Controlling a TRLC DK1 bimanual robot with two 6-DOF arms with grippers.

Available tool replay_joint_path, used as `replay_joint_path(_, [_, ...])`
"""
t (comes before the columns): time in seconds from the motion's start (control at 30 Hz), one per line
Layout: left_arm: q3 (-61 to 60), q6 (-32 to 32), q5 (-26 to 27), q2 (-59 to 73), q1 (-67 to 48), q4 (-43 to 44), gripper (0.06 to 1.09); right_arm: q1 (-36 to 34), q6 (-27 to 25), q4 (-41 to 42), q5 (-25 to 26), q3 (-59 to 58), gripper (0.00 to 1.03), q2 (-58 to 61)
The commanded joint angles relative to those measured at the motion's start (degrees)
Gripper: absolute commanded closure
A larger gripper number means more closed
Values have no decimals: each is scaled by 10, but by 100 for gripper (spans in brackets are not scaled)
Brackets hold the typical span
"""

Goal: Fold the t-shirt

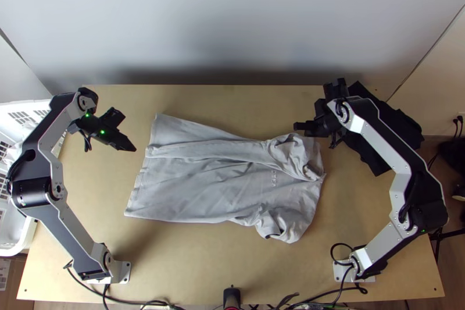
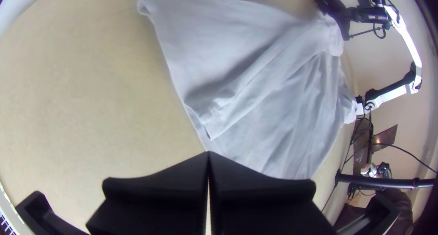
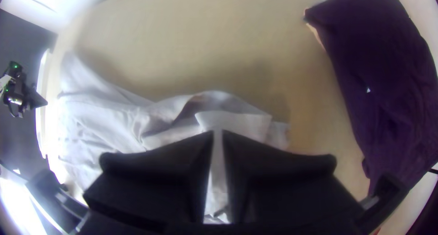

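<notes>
Wooden table (image 1: 197,263), top view: bare wood borders the grey T-shirt (image 1: 197,188) on every side.
T-shirt: spread mid-table, one sleeve laid along its body.
Left gripper (image 1: 134,149): off the hem, apart.
Right gripper (image 1: 296,126): by the bunched shoulder.
Left fingers (image 2: 155,189), left wrist view: pressed together.
Right fingers (image 3: 150,175), right wrist view: narrowly parted; dark cloth (image 3: 383,80) off to one side.
</notes>
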Motion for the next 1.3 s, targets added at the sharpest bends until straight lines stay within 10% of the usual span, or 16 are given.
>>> replay_joint_path(0.0, [4,-1,1,0,0,-1,104,-14,2,-13,0,-22,4,-7])
replay_joint_path(0.53, [10,-2,1,0,-1,-5,104,-47,-15,15,-27,-5,7,68])
replay_joint_path(0.63, [14,-3,1,1,-1,-6,104,-40,-19,19,-40,5,31,74])
replay_joint_path(0.8, [18,-3,0,3,-1,-9,104,-32,-20,44,-56,3,100,47])
replay_joint_path(1.27, [19,-3,1,7,-2,-9,104,107,-54,46,-211,-151,100,-195])
